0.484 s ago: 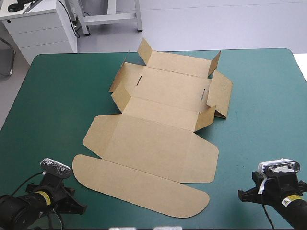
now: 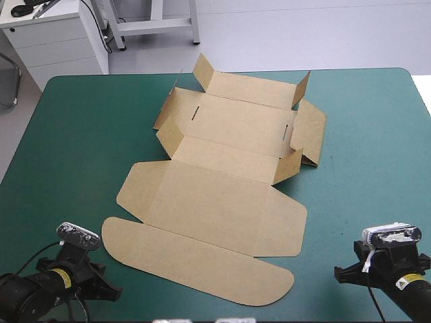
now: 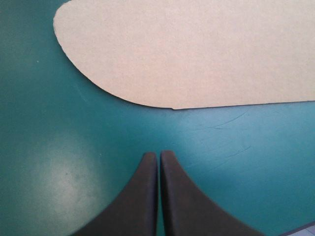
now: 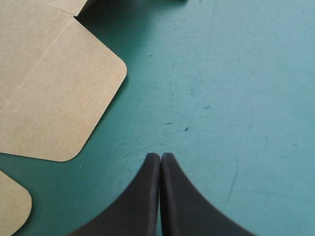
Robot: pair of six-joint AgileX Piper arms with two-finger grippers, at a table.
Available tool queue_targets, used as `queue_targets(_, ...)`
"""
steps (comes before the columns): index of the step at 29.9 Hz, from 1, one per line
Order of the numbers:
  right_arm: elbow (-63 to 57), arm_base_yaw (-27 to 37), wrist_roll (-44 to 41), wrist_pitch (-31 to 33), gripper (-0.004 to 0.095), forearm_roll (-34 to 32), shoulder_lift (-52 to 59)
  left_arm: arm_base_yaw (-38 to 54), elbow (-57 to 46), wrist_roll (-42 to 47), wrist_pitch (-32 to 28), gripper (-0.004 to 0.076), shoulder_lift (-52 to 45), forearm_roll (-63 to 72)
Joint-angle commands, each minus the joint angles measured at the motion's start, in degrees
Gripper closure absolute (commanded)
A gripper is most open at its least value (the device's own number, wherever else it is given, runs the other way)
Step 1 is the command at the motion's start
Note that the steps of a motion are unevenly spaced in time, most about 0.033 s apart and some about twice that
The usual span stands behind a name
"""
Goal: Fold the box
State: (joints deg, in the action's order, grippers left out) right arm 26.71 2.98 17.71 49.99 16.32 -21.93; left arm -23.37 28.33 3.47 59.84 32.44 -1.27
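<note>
Box spread on table, left gripper and right gripper near it, jaws closed.

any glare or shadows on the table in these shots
Left wrist view: a pale sheen on the cover beside the left gripper, hardly any shadow at the box. Right wrist view: no glare, a dark shadow on the cover ahead, by the box's edge. High view: even light, soft shadows only at the raised flaps.

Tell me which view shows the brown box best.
The high view: the whole box lies there, far flaps raised, near lid flat. The left wrist view catches only its rounded lid edge; the right wrist view only a rounded corner.
</note>
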Motion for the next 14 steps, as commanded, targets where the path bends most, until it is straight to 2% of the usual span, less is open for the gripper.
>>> queue_targets(1,1.35,0.05,0.1,-3.27,0.0908,1.1,-0.53,-0.11,1.34,0.51,-2.38,0.0731,0.36,0.18)
queue_targets(10,1.35,0.05,0.22,-3.16,0.0906,1.19,-0.53,-0.11,1.34,0.51,-2.38,0.0731,0.36,0.18)
queue_targets(12,1.35,0.05,0.65,-3.16,0.0874,1.37,-0.53,-0.11,1.34,0.51,-2.38,0.0731,0.36,0.18)
queue_targets(14,1.35,0.05,0.73,-3.16,0.0788,1.42,-0.53,-0.11,1.34,0.51,-2.38,0.0731,0.36,0.18)
